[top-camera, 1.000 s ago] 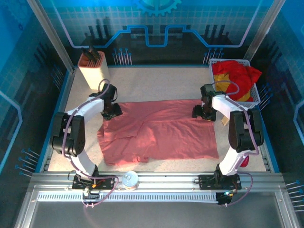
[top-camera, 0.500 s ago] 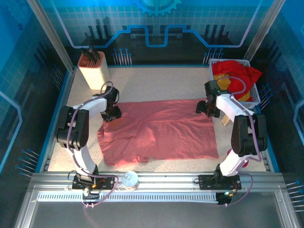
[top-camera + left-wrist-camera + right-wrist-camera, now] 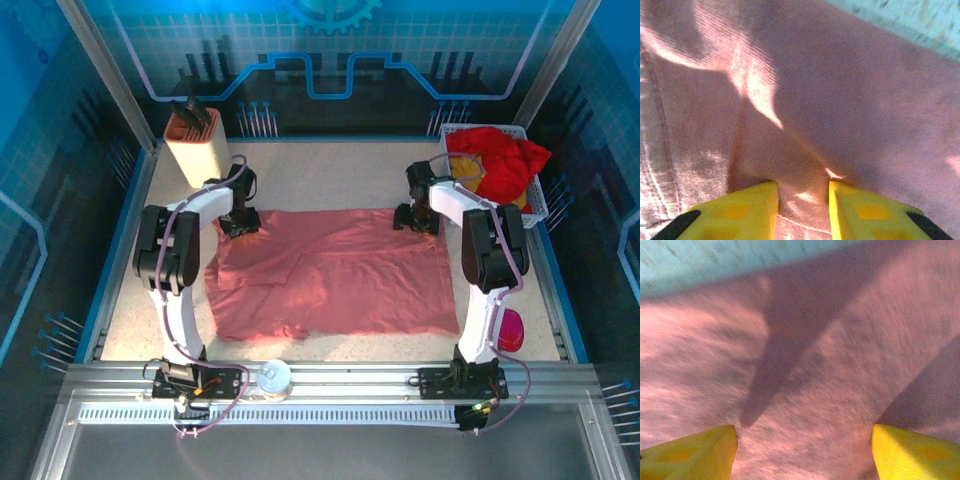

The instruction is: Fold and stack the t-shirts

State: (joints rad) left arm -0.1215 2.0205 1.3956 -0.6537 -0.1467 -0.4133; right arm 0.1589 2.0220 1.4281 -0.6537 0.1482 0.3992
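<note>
A large salmon-pink t-shirt (image 3: 330, 275) lies spread across the middle of the table. My left gripper (image 3: 238, 222) is down on its far left corner. In the left wrist view its yellow fingers (image 3: 747, 210) stand close together over the pink cloth (image 3: 802, 200), with a gap still between them. My right gripper (image 3: 415, 220) rests on the shirt's far right corner. Its fingers (image 3: 700, 452) are wide apart on flat pink cloth (image 3: 805, 405). A red t-shirt (image 3: 505, 165) and a yellow one (image 3: 462, 170) are heaped in the basket.
The white mesh basket (image 3: 537, 205) stands at the back right. A beige holder (image 3: 195, 150) with dark handles is at the back left. A small round container (image 3: 273, 377) sits on the front rail and a pink object (image 3: 510, 330) by the right arm's base.
Both grippers have moved toward the far edge of the pink shirt, onto its corners. The left jaws have narrowed onto the cloth, and the shirt's left side lies flatter.
</note>
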